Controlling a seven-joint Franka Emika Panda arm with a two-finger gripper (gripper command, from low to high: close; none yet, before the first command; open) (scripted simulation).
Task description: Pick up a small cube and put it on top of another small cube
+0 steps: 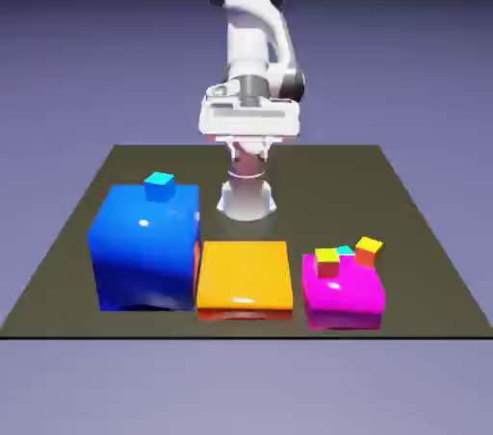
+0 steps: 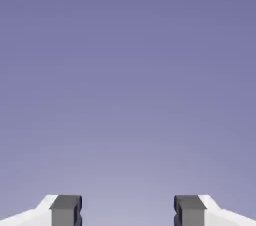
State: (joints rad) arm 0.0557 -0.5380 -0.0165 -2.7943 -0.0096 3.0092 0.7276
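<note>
The two grey fingertips of the white two-finger gripper (image 2: pixel 128 211) are held wide apart, with only blue-violet backdrop (image 2: pixel 128 90) seen between them. The tiny teal-green cube with a cyan top (image 1: pixel 345 251) (mostly hidden) is seen at the big glossy magenta block (image 1: pixel 342 296), between the tiny red cube with a yellow top (image 1: pixel 327 264) and the tiny orange cube with a yellow top (image 1: pixel 368 251).

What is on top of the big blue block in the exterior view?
A small cyan cube sits on the blue block. The patch of top beneath it is covered and can't be seen.
</note>
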